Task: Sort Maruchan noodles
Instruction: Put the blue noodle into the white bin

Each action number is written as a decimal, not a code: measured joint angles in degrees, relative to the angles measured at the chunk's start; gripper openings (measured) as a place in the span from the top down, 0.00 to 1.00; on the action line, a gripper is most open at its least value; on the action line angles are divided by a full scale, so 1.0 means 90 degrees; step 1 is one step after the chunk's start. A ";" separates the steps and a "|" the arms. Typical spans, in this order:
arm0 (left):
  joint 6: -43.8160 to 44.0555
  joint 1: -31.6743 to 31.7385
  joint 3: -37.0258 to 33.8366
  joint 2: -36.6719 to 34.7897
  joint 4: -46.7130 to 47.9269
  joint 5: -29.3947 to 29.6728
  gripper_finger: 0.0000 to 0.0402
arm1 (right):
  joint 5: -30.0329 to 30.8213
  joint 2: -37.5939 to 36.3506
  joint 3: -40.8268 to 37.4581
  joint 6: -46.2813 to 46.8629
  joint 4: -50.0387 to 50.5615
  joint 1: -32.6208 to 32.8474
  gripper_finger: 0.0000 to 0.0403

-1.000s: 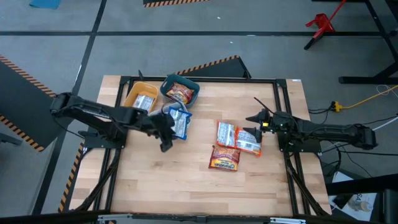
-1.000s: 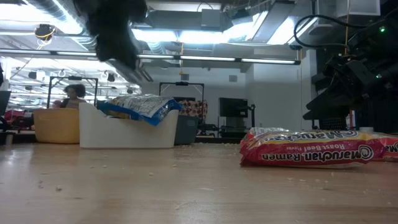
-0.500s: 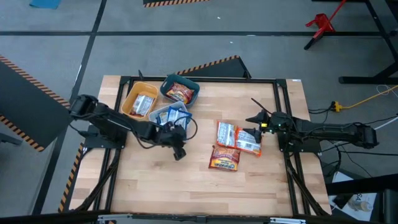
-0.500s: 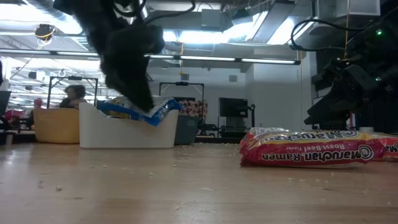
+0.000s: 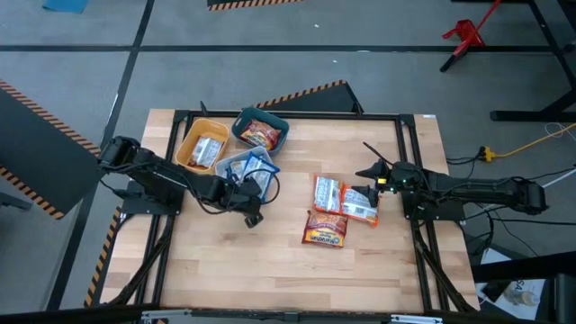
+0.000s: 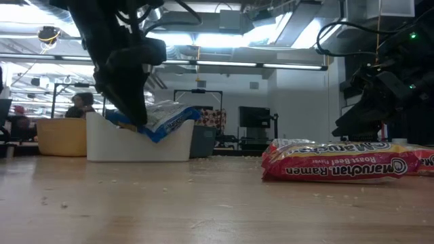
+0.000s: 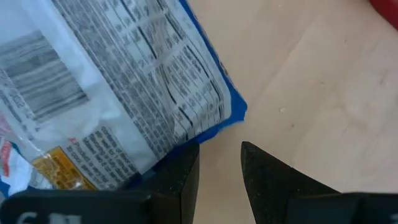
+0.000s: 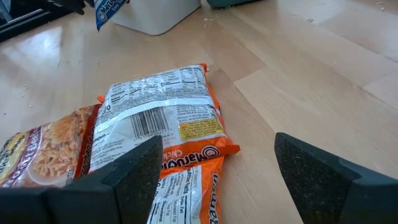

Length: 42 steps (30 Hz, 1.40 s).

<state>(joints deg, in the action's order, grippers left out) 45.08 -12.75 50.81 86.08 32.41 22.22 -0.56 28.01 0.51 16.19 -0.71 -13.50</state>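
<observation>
Blue-white packet (image 5: 256, 173) lies across the white bin (image 5: 236, 166); left hand (image 5: 253, 216), at its five o'clock, fingers narrowly parted, empty, should lift clear. Right hand (image 5: 370, 170) waits, spread.

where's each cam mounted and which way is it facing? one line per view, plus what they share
High: overhead, straight down; both arms, left gripper, right gripper.
Low: table height, looking across; white bin, red packet, left arm's dark bulk.
Left wrist: past its narrowly parted fingers at the blue-white packet.
Right wrist: between open fingers at the orange packet.
Shared: the white bin shows in the high, low and right wrist views.
</observation>
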 joint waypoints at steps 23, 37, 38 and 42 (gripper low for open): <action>0.0319 0.0192 -0.0002 -0.1126 0.1597 0.1827 0.72 | -0.0005 0.0099 0.0000 0.0000 0.0000 0.0000 0.26; -0.0156 -0.0744 0.0100 -0.1470 0.0665 0.0658 0.72 | -0.0005 0.0126 0.0000 0.0000 0.0000 0.0000 0.26; -0.0245 -0.0805 0.0104 -0.1383 0.0410 0.0610 0.72 | -0.0005 0.0126 0.0000 0.0000 0.0000 0.0000 0.26; -0.0284 -0.0801 0.0102 -0.0899 -0.0129 0.0613 0.72 | -0.0005 0.0126 0.0000 0.0000 0.0000 0.0000 0.26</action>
<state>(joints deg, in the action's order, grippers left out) 42.52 -19.96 51.72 78.00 31.25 27.74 -0.60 29.15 0.51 16.19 -0.71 -13.50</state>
